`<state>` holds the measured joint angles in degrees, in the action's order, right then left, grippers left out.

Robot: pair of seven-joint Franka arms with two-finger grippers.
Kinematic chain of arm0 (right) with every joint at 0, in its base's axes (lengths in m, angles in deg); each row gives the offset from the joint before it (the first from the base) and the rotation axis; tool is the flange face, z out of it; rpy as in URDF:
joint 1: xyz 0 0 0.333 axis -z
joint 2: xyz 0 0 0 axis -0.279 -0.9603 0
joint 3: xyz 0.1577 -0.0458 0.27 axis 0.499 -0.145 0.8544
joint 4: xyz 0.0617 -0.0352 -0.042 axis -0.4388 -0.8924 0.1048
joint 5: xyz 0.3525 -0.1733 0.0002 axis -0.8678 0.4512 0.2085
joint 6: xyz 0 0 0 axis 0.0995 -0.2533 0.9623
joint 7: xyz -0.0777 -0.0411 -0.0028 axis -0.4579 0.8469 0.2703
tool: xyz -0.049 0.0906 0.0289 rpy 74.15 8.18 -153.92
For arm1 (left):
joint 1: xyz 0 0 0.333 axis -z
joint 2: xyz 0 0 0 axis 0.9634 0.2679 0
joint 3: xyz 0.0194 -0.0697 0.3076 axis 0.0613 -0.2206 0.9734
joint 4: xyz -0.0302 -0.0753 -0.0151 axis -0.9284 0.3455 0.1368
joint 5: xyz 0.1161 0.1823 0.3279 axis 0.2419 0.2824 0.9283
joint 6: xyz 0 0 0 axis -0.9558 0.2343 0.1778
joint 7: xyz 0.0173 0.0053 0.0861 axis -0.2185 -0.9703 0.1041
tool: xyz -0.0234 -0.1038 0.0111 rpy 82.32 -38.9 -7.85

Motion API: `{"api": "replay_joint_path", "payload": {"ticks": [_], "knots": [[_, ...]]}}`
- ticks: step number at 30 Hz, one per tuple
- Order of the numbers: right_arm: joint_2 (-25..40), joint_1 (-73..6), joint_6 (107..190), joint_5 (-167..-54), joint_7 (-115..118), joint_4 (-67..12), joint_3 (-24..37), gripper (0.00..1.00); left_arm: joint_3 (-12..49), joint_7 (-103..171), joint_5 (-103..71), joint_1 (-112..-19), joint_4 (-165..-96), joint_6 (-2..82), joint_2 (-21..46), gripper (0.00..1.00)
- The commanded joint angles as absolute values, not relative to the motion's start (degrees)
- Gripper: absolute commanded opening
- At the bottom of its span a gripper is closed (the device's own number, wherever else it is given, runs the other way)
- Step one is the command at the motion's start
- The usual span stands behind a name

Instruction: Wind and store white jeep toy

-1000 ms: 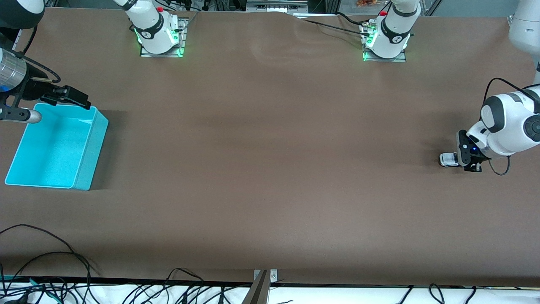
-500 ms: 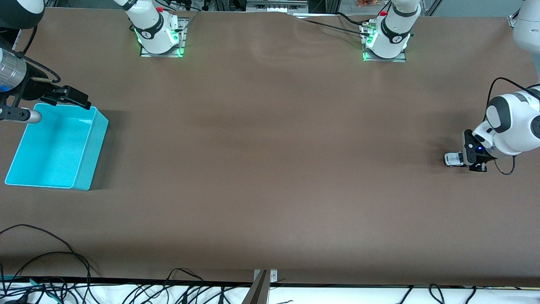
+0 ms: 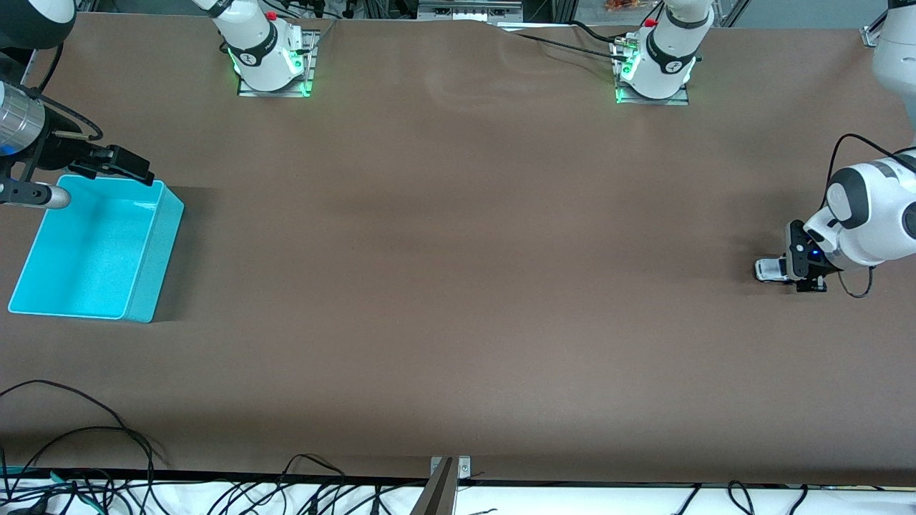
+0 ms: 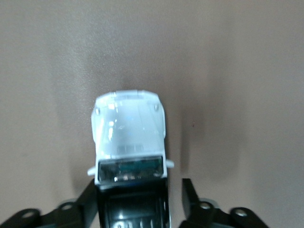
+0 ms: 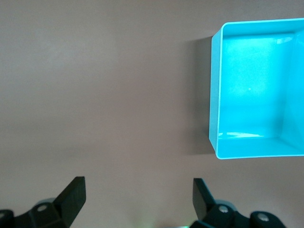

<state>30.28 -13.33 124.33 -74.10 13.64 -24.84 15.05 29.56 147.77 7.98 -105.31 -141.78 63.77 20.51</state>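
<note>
The white jeep toy stands on the brown table at the left arm's end, its white hood pointing away from the wrist. My left gripper is low at the jeep's black rear, its fingers on either side. In the left wrist view my left gripper is open: one finger lies against the car and the other finger stands off it with a clear gap. My right gripper hangs open over the table by the turquoise bin's edge, and it holds nothing.
The turquoise bin sits at the right arm's end of the table, and its inside holds nothing. Cables lie along the table edge nearest the front camera. Both arm bases stand at the edge farthest from it.
The left gripper drew the jeep a little toward the left arm's end of the table, then its fingers parted from the car. The right arm has not moved.
</note>
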Motion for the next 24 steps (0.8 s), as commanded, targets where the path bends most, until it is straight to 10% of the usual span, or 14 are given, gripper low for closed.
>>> {"api": "replay_joint_path", "payload": {"ticks": [1, 24], "knots": [[30.17, -13.3, 123.57, -73.98, 12.94, -24.13, 14.89, 1.0, 28.25, 148.57, 9.55, -105.75, -136.76, 57.09, 20.96, 1.0], [30.26, -13.92, 124.01, -73.81, 13.91, -21.85, 15.42, 1.0, 19.12, 115.63, 2.7, -105.75, -125.34, 26.07, 15.5, 1.0]]}}
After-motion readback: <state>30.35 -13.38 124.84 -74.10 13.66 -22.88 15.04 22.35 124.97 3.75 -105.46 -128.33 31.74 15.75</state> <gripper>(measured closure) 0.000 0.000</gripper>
